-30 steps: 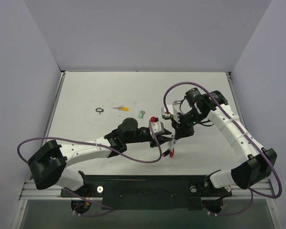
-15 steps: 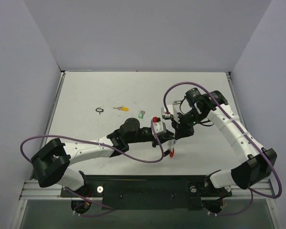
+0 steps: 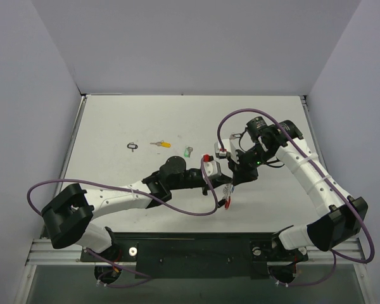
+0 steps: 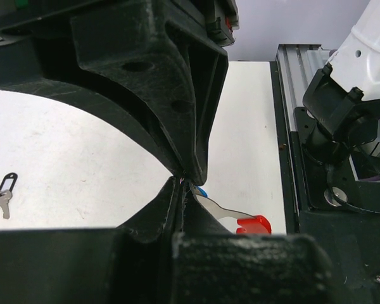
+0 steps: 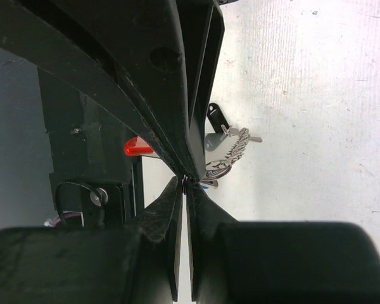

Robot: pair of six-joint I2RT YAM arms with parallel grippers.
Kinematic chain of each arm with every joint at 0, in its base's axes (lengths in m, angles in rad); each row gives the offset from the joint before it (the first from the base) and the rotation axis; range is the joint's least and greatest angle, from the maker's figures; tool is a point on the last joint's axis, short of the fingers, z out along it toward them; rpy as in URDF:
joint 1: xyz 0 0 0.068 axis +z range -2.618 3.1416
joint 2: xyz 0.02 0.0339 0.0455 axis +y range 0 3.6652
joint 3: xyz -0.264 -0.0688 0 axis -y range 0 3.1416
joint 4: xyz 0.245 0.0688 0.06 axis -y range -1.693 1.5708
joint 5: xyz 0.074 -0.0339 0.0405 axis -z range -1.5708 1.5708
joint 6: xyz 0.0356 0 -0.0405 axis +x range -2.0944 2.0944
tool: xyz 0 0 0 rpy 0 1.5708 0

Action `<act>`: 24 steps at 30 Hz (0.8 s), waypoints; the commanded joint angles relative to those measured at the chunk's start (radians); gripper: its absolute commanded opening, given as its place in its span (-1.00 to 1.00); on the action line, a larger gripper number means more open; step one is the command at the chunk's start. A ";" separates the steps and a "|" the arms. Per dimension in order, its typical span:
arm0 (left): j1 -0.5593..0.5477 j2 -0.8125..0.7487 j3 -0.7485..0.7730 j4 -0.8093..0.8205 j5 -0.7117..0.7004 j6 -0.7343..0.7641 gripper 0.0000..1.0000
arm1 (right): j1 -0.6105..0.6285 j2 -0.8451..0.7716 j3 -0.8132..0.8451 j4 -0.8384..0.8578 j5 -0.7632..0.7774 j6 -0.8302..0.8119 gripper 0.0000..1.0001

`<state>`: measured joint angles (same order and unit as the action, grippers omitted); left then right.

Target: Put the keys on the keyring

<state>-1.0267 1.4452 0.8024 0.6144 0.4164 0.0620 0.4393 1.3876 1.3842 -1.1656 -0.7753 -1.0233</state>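
The keyring hangs between my two grippers; its red tag [image 3: 228,202] dangles below them. In the left wrist view my left gripper [image 4: 184,180] is shut on the keyring's curved silver strip [image 4: 215,206] that ends in the red tag [image 4: 253,223]. In the right wrist view my right gripper [image 5: 187,180] is shut at the beaded ring [image 5: 227,158], with a bit of the blue key [image 5: 206,187] at its tips. The green key [image 3: 188,152], yellow key [image 3: 159,144] and black-tagged key [image 3: 133,146] lie on the table to the left.
The white table [image 3: 114,126] has a raised rail along its left and right edges. A small black loop tag [image 5: 216,117] sits beside the ring. Another black-tagged key shows in the left wrist view [image 4: 3,190]. Purple cables loop off both arms.
My left arm has shifted slightly right, bringing its gripper closer to the right one. The keyring hangs in much the same place. The loose keys have not moved.
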 commanded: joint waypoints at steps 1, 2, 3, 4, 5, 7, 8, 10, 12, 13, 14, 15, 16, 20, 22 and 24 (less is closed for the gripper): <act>-0.006 0.001 0.057 -0.001 0.004 0.007 -1.00 | -0.010 -0.015 0.021 -0.046 -0.053 -0.008 -1.00; -0.006 -0.003 0.052 0.004 -0.008 0.004 -1.00 | -0.013 -0.018 0.021 -0.045 -0.061 -0.006 -1.00; -0.006 -0.008 0.035 0.014 -0.016 -0.014 -1.00 | -0.022 -0.019 0.021 -0.045 -0.068 -0.004 -1.00; -0.006 -0.023 0.020 0.063 -0.040 -0.025 -1.00 | -0.030 -0.027 0.018 -0.046 -0.094 -0.004 -0.97; -0.007 -0.031 -0.018 0.097 -0.053 -0.056 -1.00 | -0.052 -0.033 0.015 -0.043 -0.110 -0.006 -0.64; -0.006 -0.057 -0.095 0.252 -0.109 -0.141 -1.00 | -0.098 -0.058 0.007 -0.040 -0.169 -0.018 -0.36; -0.006 -0.071 -0.120 0.381 -0.145 -0.174 -1.00 | -0.117 -0.073 -0.002 -0.040 -0.218 -0.030 -0.30; -0.004 -0.077 -0.186 0.570 -0.189 -0.255 -1.00 | -0.172 -0.094 -0.013 -0.039 -0.283 -0.053 -0.23; -0.006 -0.063 -0.219 0.733 -0.226 -0.320 -1.00 | -0.198 -0.108 -0.023 -0.042 -0.350 -0.061 -0.22; -0.004 -0.059 -0.232 0.772 -0.246 -0.349 -1.00 | -0.205 -0.113 -0.024 -0.040 -0.369 -0.060 -0.22; -0.006 -0.045 -0.235 0.847 -0.257 -0.359 -1.00 | -0.214 -0.114 -0.024 -0.042 -0.402 -0.054 -0.22; -0.004 -0.039 -0.242 0.876 -0.278 -0.384 -1.00 | -0.214 -0.116 -0.025 -0.042 -0.416 -0.051 -0.22; -0.004 -0.026 -0.244 0.934 -0.286 -0.392 -1.00 | -0.214 -0.117 -0.025 -0.042 -0.436 -0.047 -0.21; -0.004 -0.009 -0.239 0.993 -0.333 -0.432 -1.00 | -0.214 -0.119 -0.024 -0.036 -0.469 -0.060 -0.21; -0.006 -0.006 -0.233 0.996 -0.358 -0.448 -1.00 | -0.214 -0.113 -0.005 -0.036 -0.479 -0.057 -0.21; -0.006 -0.005 -0.232 1.007 -0.395 -0.475 -1.00 | -0.214 -0.102 0.019 -0.036 -0.483 -0.046 -0.21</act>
<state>-1.0286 1.4368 0.5529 1.2400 0.1085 -0.3344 0.2295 1.2808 1.3674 -1.1706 -1.1641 -1.0569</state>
